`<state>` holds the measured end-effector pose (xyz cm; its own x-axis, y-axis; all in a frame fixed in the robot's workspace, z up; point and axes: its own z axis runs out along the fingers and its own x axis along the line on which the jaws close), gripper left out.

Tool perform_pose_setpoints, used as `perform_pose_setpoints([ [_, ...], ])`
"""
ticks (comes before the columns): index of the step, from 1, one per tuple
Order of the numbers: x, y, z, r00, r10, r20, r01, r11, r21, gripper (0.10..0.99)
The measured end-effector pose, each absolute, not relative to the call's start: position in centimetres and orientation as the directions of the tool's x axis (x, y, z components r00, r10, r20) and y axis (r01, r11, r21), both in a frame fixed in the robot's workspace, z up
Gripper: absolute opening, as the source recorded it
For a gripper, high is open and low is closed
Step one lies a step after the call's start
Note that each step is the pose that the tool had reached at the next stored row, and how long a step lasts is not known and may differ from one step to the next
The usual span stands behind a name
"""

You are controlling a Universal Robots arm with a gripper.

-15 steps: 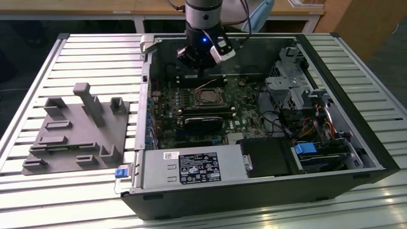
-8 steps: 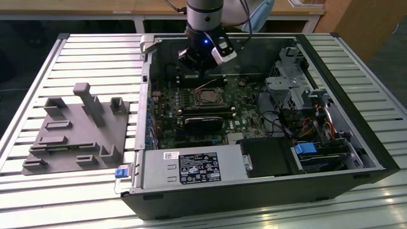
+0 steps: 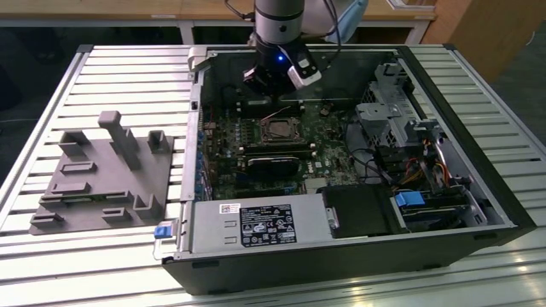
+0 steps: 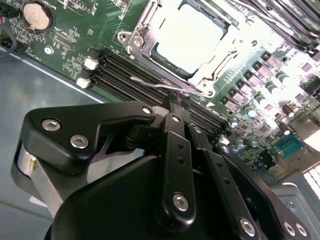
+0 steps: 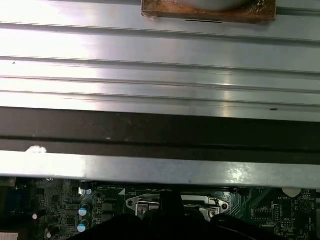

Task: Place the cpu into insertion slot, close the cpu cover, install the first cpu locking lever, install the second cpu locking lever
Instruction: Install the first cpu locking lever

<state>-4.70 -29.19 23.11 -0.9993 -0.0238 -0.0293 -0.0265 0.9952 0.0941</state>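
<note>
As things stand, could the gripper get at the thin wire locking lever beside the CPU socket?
Probably yes: the gripper sits right at the locking lever, with nothing between them. The cpu and cpu cover lie just beyond.

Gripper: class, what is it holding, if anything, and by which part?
It cannot be told: the gripper sits at a thin wire lever beside the cpu cover.

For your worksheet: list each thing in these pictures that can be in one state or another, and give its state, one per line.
cpu: seated in the socket.
cpu cover: closed down around the cpu.
locking lever: thin wire arm beside the socket, right at the gripper's tips.
gripper: fingers together at the lever.
computer case: side open.
</note>
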Motion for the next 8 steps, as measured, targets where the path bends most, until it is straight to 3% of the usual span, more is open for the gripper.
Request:
perform_pose_setpoints([
  [8,-4.33,-29.15,22.75,-0.999,-0.024,-0.029,-0.026,0.995,0.094,0.106],
])
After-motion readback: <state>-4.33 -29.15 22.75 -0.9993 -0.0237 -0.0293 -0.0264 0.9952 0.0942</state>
